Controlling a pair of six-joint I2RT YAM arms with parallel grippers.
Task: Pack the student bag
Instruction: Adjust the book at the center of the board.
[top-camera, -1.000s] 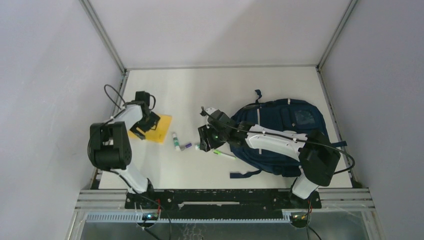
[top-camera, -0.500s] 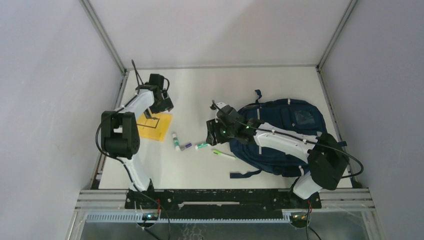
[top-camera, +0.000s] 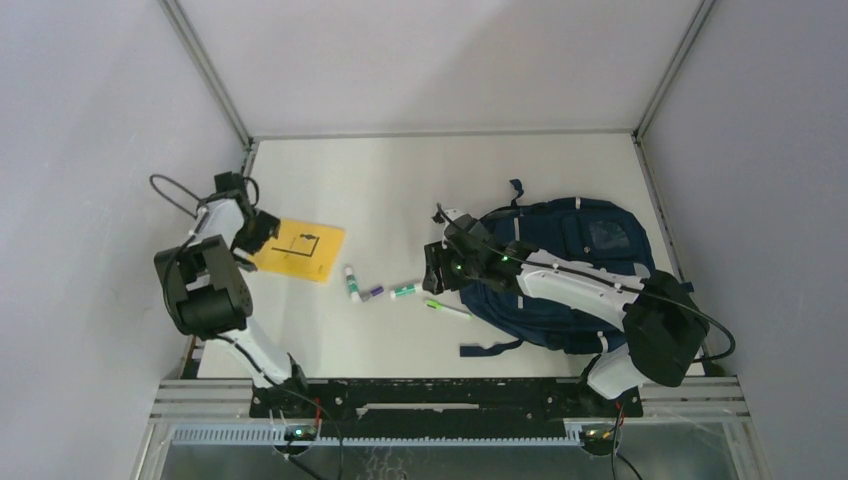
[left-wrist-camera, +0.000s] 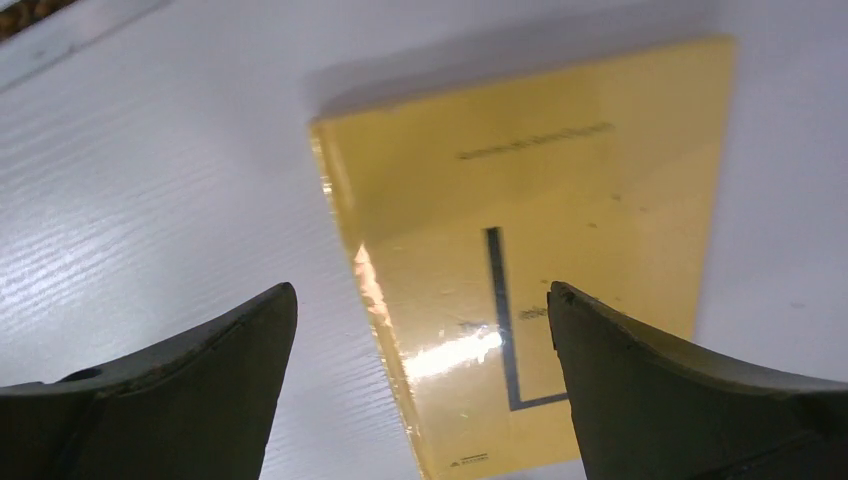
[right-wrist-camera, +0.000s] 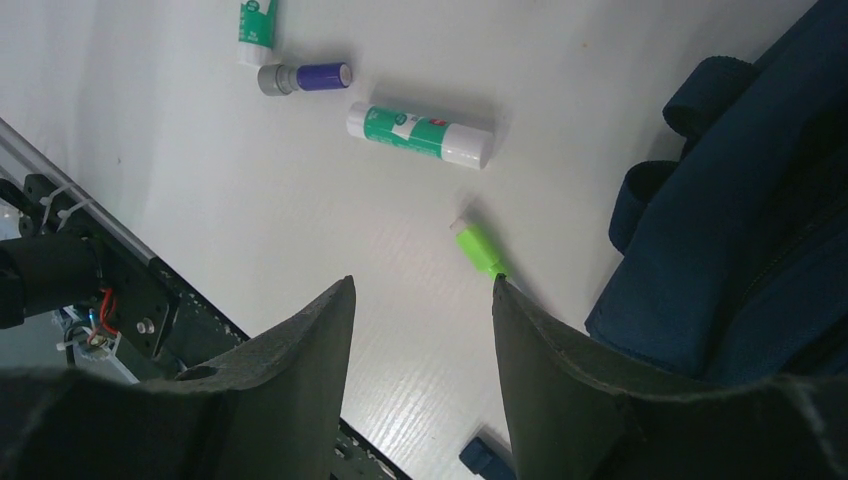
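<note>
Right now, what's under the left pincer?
A yellow booklet lies flat on the white table beneath the open left pincer, not gripped. Whatever is under the booklet is covered.

Robotics lab test cell. White surface (top-camera: 420, 180) boxed in by plain pale wall panels (top-camera: 440, 60) along far, left and right edges. Bare aluminium frame posts (top-camera: 205, 70) rise from both far corners. Left arm (top-camera: 205, 290) and right arm (top-camera: 570, 283), white-and-black, bolted to black mounting rail (top-camera: 440, 395) at near edge. Slotted cable duct (top-camera: 370, 435), exposed wiring and small green lights (top-camera: 292, 432) below rail. School props laid out on surface: student bag (top-camera: 570, 230), yellow booklet (top-camera: 300, 248), glue sticks (top-camera: 351, 283).
</note>
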